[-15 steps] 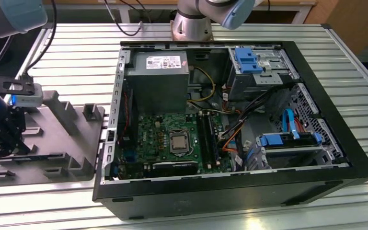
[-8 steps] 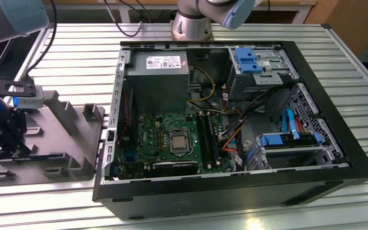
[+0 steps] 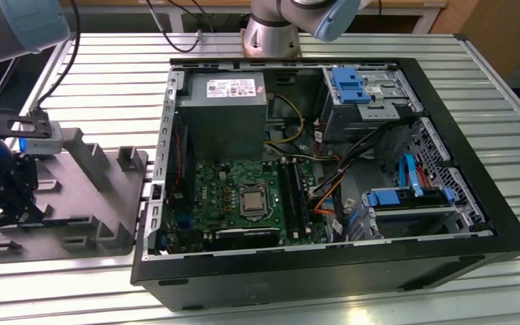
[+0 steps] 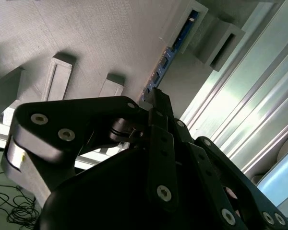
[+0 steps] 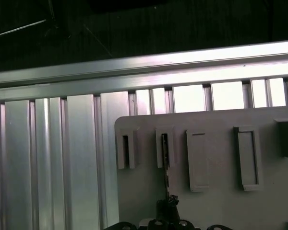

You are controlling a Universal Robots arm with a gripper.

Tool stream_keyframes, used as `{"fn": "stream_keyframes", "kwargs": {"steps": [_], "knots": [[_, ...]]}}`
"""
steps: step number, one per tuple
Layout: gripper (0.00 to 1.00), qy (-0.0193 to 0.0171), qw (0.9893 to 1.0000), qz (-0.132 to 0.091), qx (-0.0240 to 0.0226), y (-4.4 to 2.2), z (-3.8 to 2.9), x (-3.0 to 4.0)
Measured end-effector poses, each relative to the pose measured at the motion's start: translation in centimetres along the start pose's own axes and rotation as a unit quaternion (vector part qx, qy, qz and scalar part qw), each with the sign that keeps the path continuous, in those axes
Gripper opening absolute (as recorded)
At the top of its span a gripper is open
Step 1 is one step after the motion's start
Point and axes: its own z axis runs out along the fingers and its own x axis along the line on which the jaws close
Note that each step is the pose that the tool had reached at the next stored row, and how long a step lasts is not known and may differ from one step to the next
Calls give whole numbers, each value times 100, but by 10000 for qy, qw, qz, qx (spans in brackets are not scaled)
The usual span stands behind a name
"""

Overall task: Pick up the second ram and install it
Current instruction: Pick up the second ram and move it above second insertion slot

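Note:
The second ram (image 4: pixel 172 51) is a thin dark-blue stick standing on edge in a slot of the grey holder tray (image 4: pixel 86 38). In the first wrist view the ram (image 5: pixel 166 158) appears edge-on, running from its slot toward my gripper (image 5: pixel 168 205). My gripper (image 4: pixel 156 93) has its black fingers drawn together just short of the stick's near end. In the exterior view my gripper (image 3: pixel 11 200) hangs low over the holder tray (image 3: pixel 79 223) at the exterior view's left. The long black motherboard slots (image 3: pixel 294 196) lie inside the open computer case (image 3: pixel 332 271).
The tray carries several raised grey slot blocks (image 5: pixel 249 158) and upright posts (image 3: pixel 132 159). It rests on a ribbed aluminium table (image 5: pixel 48 163). Inside the case are a power supply (image 3: pixel 221 108), a processor socket (image 3: pixel 254 201), loose cables and blue drive brackets (image 3: pixel 351 84).

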Motion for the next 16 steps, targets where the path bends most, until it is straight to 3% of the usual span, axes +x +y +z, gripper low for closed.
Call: {"fn": "stream_keyframes", "kwargs": {"steps": [3,8,13,16], "knots": [[11,0,10000,-2,0,0,0,0],[24,0,10000,-14,2,0,1,0],[24,-3,9994,-353,25,2,17,-1],[24,-4,9990,-448,32,23,39,-1]]}}
